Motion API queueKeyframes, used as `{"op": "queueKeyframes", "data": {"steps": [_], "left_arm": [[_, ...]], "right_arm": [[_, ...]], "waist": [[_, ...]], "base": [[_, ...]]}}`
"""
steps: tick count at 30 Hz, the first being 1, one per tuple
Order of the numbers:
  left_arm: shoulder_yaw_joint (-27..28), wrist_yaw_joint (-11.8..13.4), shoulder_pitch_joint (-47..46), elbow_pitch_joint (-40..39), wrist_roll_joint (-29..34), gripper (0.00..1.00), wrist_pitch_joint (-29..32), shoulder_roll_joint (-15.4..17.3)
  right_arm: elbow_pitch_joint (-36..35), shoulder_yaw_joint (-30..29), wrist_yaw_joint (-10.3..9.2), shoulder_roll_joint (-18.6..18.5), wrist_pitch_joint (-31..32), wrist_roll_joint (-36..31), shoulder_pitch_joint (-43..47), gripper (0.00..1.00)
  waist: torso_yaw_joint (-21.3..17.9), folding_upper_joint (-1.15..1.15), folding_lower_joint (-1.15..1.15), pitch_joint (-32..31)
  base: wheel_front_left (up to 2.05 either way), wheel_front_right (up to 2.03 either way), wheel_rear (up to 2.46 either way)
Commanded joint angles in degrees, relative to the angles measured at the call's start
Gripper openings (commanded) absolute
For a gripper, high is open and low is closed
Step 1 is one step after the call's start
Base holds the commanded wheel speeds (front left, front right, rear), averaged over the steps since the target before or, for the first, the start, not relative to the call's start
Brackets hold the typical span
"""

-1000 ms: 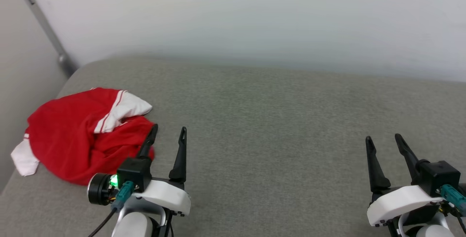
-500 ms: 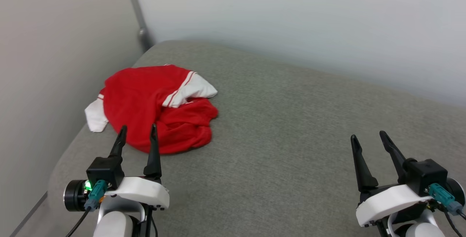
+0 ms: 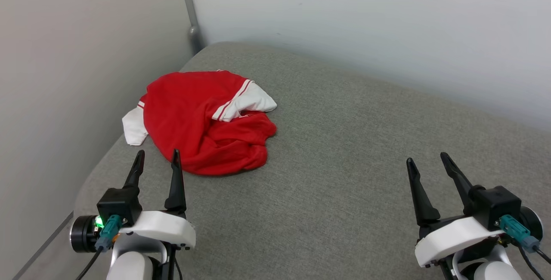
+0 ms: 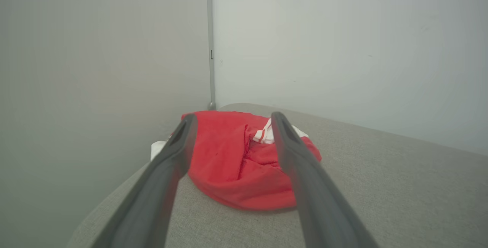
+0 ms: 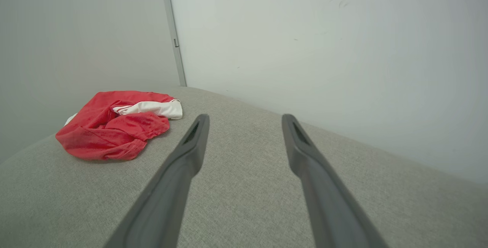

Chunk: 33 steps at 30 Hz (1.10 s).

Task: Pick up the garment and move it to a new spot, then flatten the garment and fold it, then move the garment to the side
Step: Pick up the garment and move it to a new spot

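Observation:
The garment [image 3: 202, 121] is a red T-shirt with white sleeves and striped trim, crumpled in a heap near the far left corner of the grey cushion. In the left wrist view the garment [image 4: 236, 160] lies straight ahead between the fingers, a short way beyond their tips. My left gripper [image 3: 157, 159] is open just short of the heap's near edge, holding nothing. At the lower right my right gripper [image 3: 426, 161] is also open and empty, far from the shirt. The right wrist view shows the garment [image 5: 114, 126] off to the left.
The grey fabric cushion [image 3: 344, 151] spans the scene. Pale walls meet in a corner with a grey vertical strip [image 3: 189, 9] just behind the garment; the left wall [image 3: 64, 78] runs close along the cushion's left edge. Bare cushion lies between the grippers.
The head camera has swung left, so the garment now sits nearer the picture's middle. The left gripper now points at the heap's near edge instead of overlapping its right side.

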Motion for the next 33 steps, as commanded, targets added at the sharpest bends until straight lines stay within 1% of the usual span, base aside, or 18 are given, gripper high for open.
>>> {"op": "queueKeyframes", "data": {"steps": [1, 4, 6, 9, 11, 14, 18, 20, 23, 26, 29, 33], "left_arm": [[0.13, -0.09, -0.89, 0.01, 0.01, 1.0, -0.13, 0.16], [0.53, -0.6, -2.93, 0.45, -0.37, 1.0, -0.13, 0.71], [0.75, -1.32, -5.82, 1.29, -0.6, 1.0, 0.36, 1.74], [1.46, -2.24, -12.06, 3.3, -1.63, 1.0, 3.47, 3.49], [1.92, -3.1, -16.69, 5.08, -2.72, 1.0, 6.96, 5.08], [2.29, -4.69, -23.4, 8.92, -4.47, 1.0, 13.62, 8.32], [2.08, -6.11, -30.4, 15.32, -7.18, 1.0, 24.12, 13.24], [1.61, -6.5, -32.19, 19.12, -8.69, 1.0, 29.68, 15.38], [1.16, -6.86, -34.02, 24.12, -11.42, 1.0, 36.9, 19.26], [-0.68, -6.95, -33.95, 28.04, -14.4, 1.0, 42.86, 21.69], [-2.22, -6.92, -32.8, 30.44, -17.7, 1.0, 46.96, 24.15], [-3.47, -6.94, -31.49, 33.83, -21.89, 1.0, 51.69, 25.36]], "right_arm": [[-0.31, 0.02, -0.01, -0.01, 0.18, -0.48, -0.5, 1.0], [-0.5, 0.27, -0.01, 0.0, 0.5, -0.41, -0.89, 1.0], [-0.97, 0.46, -0.01, 0.0, 0.93, -0.56, -1.38, 1.0], [-1.58, 0.47, -0.01, -0.01, 1.66, -1.02, -2.43, 1.0], [-1.92, 0.66, -0.01, -0.03, 2.12, -1.34, -3.29, 1.0], [-1.91, 1.18, -0.01, -0.02, 2.44, -1.64, -4.44, 1.0], [-1.86, 1.31, -0.01, -0.01, 2.14, -1.45, -6.16, 1.0], [-1.43, 1.1, -0.01, -0.01, 1.81, -1.22, -6.63, 1.0], [-0.73, 1.35, -0.01, -0.01, 1.08, -0.61, -7.59, 1.0], [-0.06, 1.39, -0.01, 0.0, 0.41, -0.26, -8.27, 1.0], [0.59, 1.53, -0.01, 0.0, -0.23, 0.18, -8.92, 1.0], [1.44, 1.88, -0.01, 0.0, -0.85, 0.89, -9.8, 1.0]], "waist": [[-0.27, 0.0, 0.0, 0.06], [-1.37, 0.0, 0.0, 0.46], [-2.51, 0.0, 0.0, 1.43], [-4.75, 0.0, 0.0, 3.68], [-6.6, 0.0, 0.0, 5.43], [-9.83, 0.0, 0.0, 8.08], [-14.04, 0.0, 0.0, 12.01], [-15.78, 0.0, 0.0, 13.43], [-18.39, 0.0, 0.0, 15.54], [-20.06, 0.0, 0.0, 17.1], [-21.18, 0.0, 0.0, 18.42], [-21.98, 0.0, 0.0, 19.5]], "base": [[0.0, 0.0, 0.0], [0.0, 0.0, 0.0], [0.0, 0.0, 0.0], [0.0, 0.0, 0.0], [0.0, 0.0, 0.0], [0.0, 0.0, 0.0], [0.0, 0.0, 0.0], [0.0, 0.0, 0.0], [0.0, 0.0, 0.0], [0.0, 0.0, 0.0], [0.0, 0.0, 0.0], [0.0, 0.0, 0.0]]}}
